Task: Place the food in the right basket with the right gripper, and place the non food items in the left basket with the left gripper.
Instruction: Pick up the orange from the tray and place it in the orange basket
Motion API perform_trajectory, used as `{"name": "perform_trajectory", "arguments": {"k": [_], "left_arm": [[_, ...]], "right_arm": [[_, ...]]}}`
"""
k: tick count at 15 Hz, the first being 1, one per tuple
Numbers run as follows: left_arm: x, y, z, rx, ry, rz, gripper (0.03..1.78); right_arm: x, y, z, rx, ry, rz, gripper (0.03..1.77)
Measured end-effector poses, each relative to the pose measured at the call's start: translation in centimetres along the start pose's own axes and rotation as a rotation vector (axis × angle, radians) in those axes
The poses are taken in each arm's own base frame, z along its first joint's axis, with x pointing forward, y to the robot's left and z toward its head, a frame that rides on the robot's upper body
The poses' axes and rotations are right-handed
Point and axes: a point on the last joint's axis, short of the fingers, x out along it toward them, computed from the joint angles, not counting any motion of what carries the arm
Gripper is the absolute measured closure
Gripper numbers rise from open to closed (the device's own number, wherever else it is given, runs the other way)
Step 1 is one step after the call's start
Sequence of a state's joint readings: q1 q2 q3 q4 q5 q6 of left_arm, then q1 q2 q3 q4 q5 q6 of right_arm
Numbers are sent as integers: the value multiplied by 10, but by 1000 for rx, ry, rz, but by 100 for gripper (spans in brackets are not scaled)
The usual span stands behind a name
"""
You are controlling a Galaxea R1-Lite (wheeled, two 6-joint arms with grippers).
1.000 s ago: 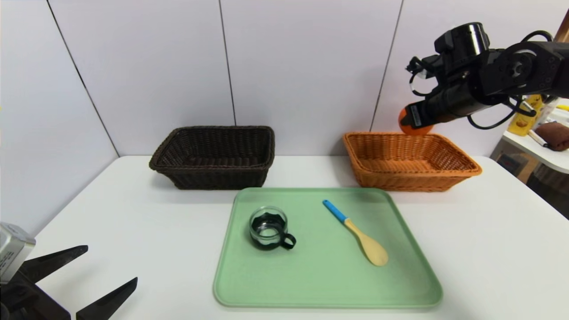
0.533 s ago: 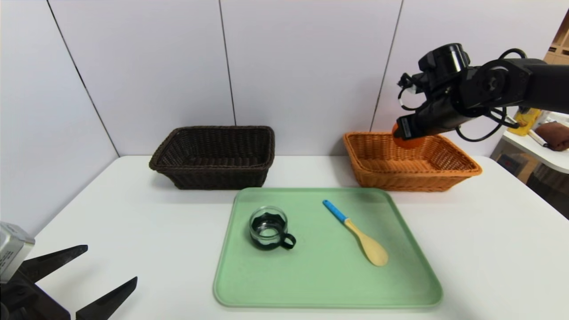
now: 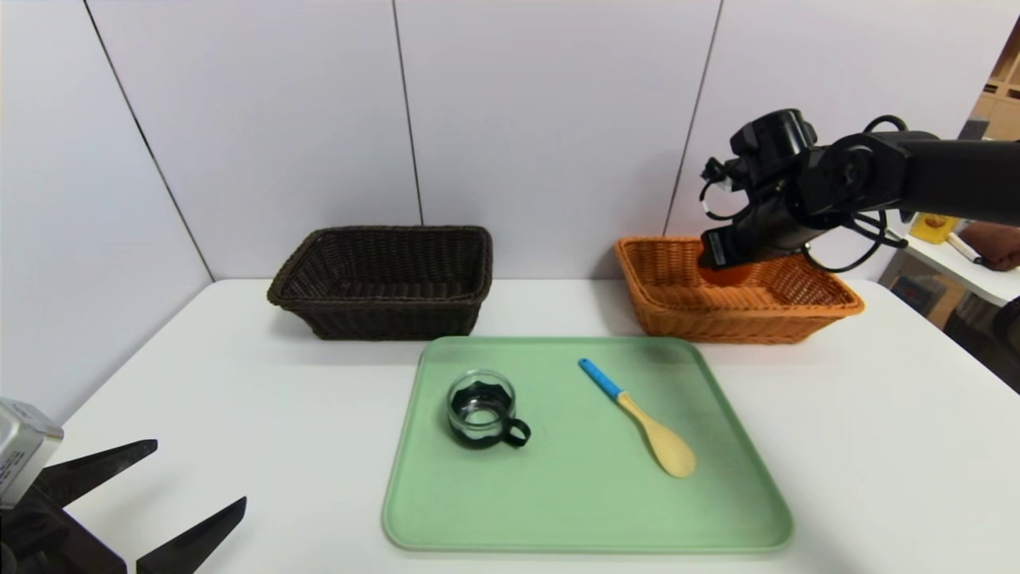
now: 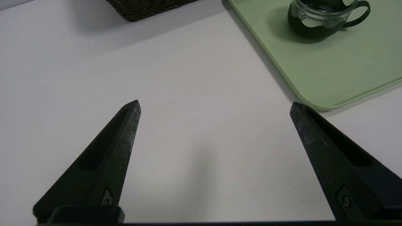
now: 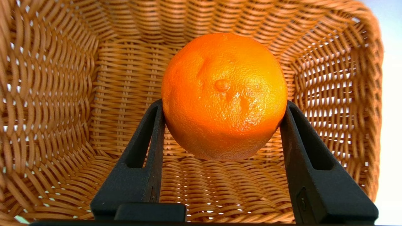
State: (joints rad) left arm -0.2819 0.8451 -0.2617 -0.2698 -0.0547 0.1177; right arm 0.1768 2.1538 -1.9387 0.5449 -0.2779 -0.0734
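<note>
My right gripper (image 3: 727,267) is shut on the orange fruit (image 5: 223,94), holding it inside the orange-tan right basket (image 3: 829,301), above the woven floor (image 5: 220,185). In the head view only a sliver of the fruit (image 3: 723,276) shows under the gripper. The glass cup (image 3: 480,409) with black base and handle and the beige spoon (image 3: 647,422) with blue handle lie on the green tray (image 3: 590,510). The dark brown left basket (image 3: 384,281) stands empty at the back left. My left gripper (image 3: 195,474) rests open above the table's near left corner, with nothing between its fingers.
The tray sits in the middle of the white table (image 3: 876,446), in front of both baskets. A grey panelled wall (image 3: 542,119) closes the back. A side table with clutter (image 3: 976,255) stands off to the right.
My right gripper has come down and a little leftward with the orange, from above the basket's far rim to inside the basket. The left arm has not moved.
</note>
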Motion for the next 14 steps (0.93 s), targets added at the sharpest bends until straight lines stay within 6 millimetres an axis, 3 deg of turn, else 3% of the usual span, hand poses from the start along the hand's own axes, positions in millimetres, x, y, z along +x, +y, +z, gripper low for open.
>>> {"name": "perform_trajectory", "arguments": {"k": [2, 8, 14], "left_arm": [[0, 0, 0, 0, 0, 0, 12], [0, 0, 0, 0, 1, -1, 12], [0, 0, -1, 6, 2, -1, 12]], "right_arm": [[5, 1, -3, -3, 15, -1, 75], [11, 1, -7, -10, 37, -2, 38], [-2, -2, -4, -13, 17, -2, 23]]}}
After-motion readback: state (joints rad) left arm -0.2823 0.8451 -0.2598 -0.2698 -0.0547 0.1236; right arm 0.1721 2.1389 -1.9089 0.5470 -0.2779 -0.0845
